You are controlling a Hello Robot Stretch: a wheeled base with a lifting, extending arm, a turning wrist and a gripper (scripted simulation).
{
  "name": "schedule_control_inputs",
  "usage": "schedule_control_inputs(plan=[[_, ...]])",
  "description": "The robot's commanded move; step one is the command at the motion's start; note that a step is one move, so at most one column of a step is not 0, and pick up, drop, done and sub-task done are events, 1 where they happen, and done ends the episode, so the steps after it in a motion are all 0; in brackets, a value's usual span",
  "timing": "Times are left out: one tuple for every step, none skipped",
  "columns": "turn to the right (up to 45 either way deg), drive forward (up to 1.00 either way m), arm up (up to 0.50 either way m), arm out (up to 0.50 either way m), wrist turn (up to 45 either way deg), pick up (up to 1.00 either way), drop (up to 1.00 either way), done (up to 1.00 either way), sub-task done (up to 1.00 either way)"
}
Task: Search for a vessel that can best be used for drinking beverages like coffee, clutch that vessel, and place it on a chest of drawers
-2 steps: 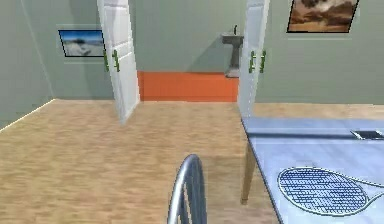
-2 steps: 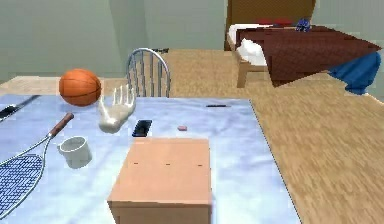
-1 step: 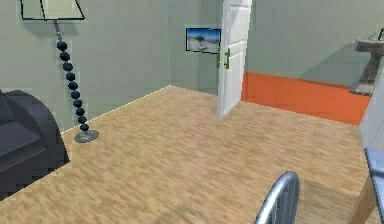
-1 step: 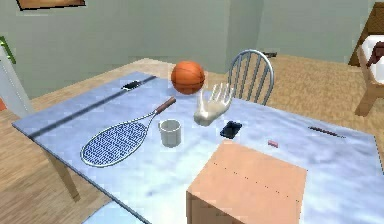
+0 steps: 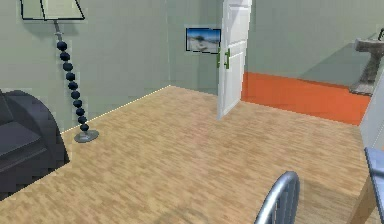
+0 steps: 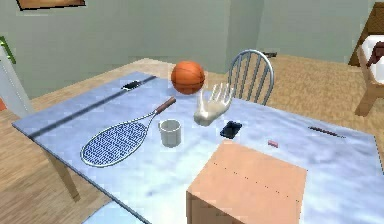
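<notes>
Cup (image 6: 170, 132) stands just beside the racket (image 6: 118, 142) on the table (image 6: 330, 170); reaching carelessly, I could knock it over, and how my fingers stand I cannot tell

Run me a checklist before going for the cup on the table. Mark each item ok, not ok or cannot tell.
1. Drinking vessel found: ok. A pale cup stands on the blue table.
2. Cup upright: ok. Its mouth faces up.
3. Cup empty: cannot tell. The inside is too dark.
4. Room around the cup: not ok, probably. The racket lies close on the arm side view's left, and whether they touch cannot be told.
5. Near table edge free: not ok. A cardboard box stands there, right of the cup.
6. Chest of drawers located: not ok. Ahead are a floor lamp, an armchair and an open door.
</notes>
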Motion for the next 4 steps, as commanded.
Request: schedule_control_inputs(plan=[[0.0,0.00,0.36,0.00,0.0,0.00,0.00,0.00,0.00],[0.0,0.00,0.00,0.44,0.0,0.00,0.00,0.00,0.00],[0.0,0.00,0.00,0.00,45.0,0.00,0.00,0.00,0.00],[0.0,0.00,0.00,0.00,45.0,0.00,0.00,0.00,0.00]])
